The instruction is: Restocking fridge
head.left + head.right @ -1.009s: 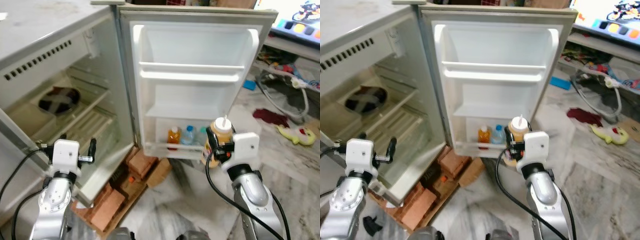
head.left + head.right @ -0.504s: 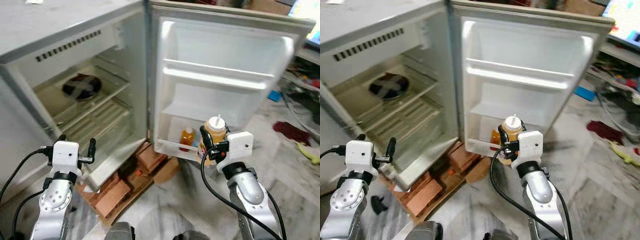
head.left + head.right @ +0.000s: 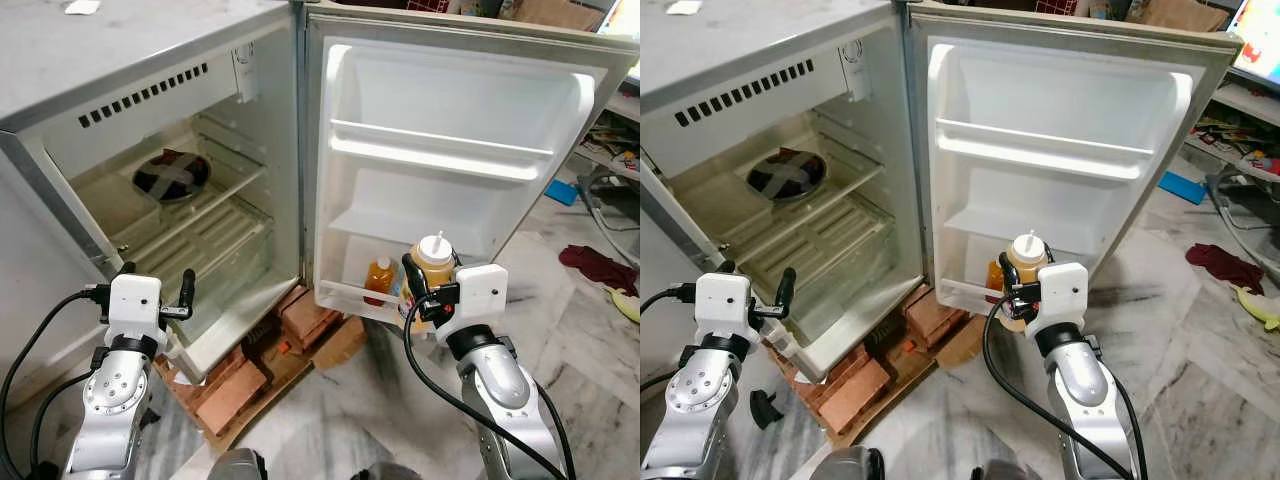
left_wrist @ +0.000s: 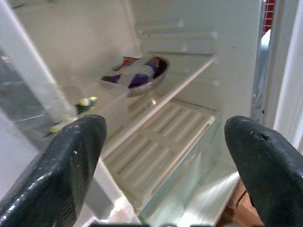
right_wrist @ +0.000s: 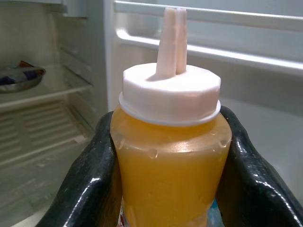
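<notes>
Two black fingertips of the left gripper spread wide apart, nothing between them. Straight ahead, beyond the gap: open fridge interior, ribbed white shelf nearest, upper shelf further off bearing a metal bowl with dark purple contents.

— What do we see carrying things here?

— We see the open fridge. Its upper inner shelf bears a metal bowl with dark contents; below that shelf lies a ribbed tray.

— And the door?

— In the door's bottom shelf, right of the fridge body, we see an orange bottle standing upright. Under the fridge, bricks rest on a wooden board.
</notes>
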Tool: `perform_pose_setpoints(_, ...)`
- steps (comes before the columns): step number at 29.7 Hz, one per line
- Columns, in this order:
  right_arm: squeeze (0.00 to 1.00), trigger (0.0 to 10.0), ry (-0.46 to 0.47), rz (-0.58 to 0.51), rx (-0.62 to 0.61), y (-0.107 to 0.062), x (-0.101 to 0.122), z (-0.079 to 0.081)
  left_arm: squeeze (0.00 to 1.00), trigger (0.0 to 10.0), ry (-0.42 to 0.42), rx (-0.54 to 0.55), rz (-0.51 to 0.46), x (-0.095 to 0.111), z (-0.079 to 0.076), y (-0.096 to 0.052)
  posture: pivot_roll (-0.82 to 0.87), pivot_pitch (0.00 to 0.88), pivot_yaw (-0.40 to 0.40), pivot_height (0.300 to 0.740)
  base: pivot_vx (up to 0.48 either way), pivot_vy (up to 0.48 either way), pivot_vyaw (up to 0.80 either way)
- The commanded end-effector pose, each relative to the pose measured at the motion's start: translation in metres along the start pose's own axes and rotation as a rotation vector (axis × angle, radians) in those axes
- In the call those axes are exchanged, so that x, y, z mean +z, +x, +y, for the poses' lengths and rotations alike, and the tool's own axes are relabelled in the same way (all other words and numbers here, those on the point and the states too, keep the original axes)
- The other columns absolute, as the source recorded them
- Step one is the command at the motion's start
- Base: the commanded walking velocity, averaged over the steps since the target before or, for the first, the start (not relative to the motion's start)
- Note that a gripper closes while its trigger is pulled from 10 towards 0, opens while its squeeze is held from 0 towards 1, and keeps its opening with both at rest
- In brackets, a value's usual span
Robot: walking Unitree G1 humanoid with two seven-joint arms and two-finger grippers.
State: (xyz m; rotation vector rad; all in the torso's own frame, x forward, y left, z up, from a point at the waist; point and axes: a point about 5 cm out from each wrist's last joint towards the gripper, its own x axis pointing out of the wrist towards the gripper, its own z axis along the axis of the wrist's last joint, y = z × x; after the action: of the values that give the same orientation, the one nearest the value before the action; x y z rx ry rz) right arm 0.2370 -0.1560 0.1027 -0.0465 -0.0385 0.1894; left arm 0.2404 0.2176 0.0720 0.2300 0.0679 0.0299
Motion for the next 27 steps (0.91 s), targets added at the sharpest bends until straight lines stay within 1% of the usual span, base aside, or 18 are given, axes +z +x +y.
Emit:
perform_pose_setpoints(1,0.00,10.0,-0.001,-0.014,0.002,0.0031,0.0035,0.0002,0.00,10.0,0.001,-0.008,-0.002,0.0009,0.0006,0.0019,-0.03,0.036,-0.036,0.740,0.364,0.244,0.00)
perform_pose_setpoints(6,0.00,10.0,0.000,-0.015,0.006,0.0035,0.0034,0.0005,0.00,10.0,0.003,-0.013,-0.005,0.0015,-0.0003,0.0030,-0.03,0.037,-0.036,0.740,0.368,0.245,0.00)
perform_pose_setpoints(13,0.00,10.0,-0.003,-0.016,0.007,0.0041,0.0038,-0.0001,0.00,10.0,0.002,-0.017,-0.004,0.0018,-0.0026,0.0044,-0.03,0.039,-0.037,0.740,0.321,0.000,0.00)
perform_pose_setpoints(23,0.00,10.0,-0.005,-0.018,0.008,0.0053,0.0045,0.0001,0.00,10.0,0.008,-0.036,-0.011,0.0014,-0.0061,0.0033,-0.03,0.042,-0.041,0.740,0.000,0.000,0.00)
perform_pose_setpoints(27,0.00,10.0,0.010,-0.029,0.004,0.0059,0.0052,-0.0001,0.00,10.0,0.007,-0.040,-0.014,0.0016,-0.0067,0.0034,-0.03,0.042,-0.041,0.740,0.267,0.000,0.00)
